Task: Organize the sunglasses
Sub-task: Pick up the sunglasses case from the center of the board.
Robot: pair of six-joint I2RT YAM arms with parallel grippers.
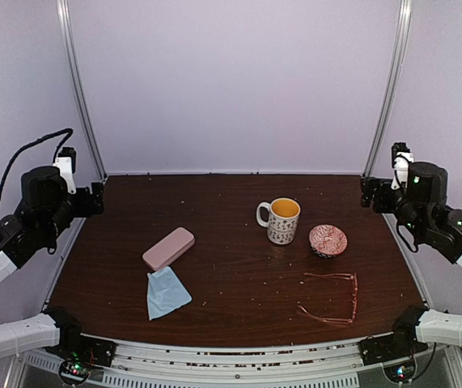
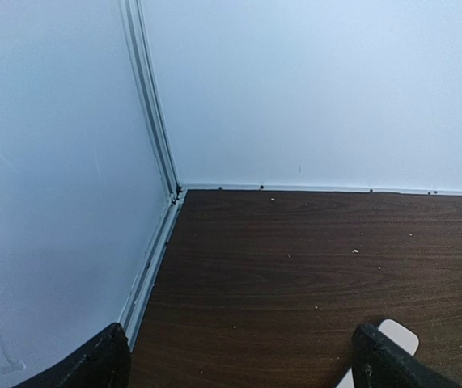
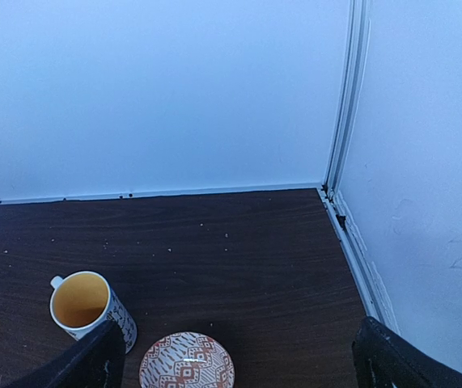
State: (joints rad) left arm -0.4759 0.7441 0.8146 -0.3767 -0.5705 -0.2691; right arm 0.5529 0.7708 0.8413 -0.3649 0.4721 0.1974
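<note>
Left gripper (image 1: 95,199): jaws spread wide, nothing between, raised at left table edge. Right gripper (image 1: 370,192): same, wide and empty, raised at right edge.

Sunglasses (image 1: 332,297) lie on table (image 1: 239,283) at front right, temples unfolded, well apart from both grippers.

Judgement: task not begun, first step is reach. Right arm is nearer. Next move calls for descent and careful pinch on thin, flat-lying frame.

Pink case (image 1: 168,248) closed, left of centre; blue cloth (image 1: 166,293) just beside it, nearer front. Mug (image 1: 283,220) and patterned bowl (image 1: 328,240) stand behind sunglasses, bowl near. Approach from above should avoid them.
</note>
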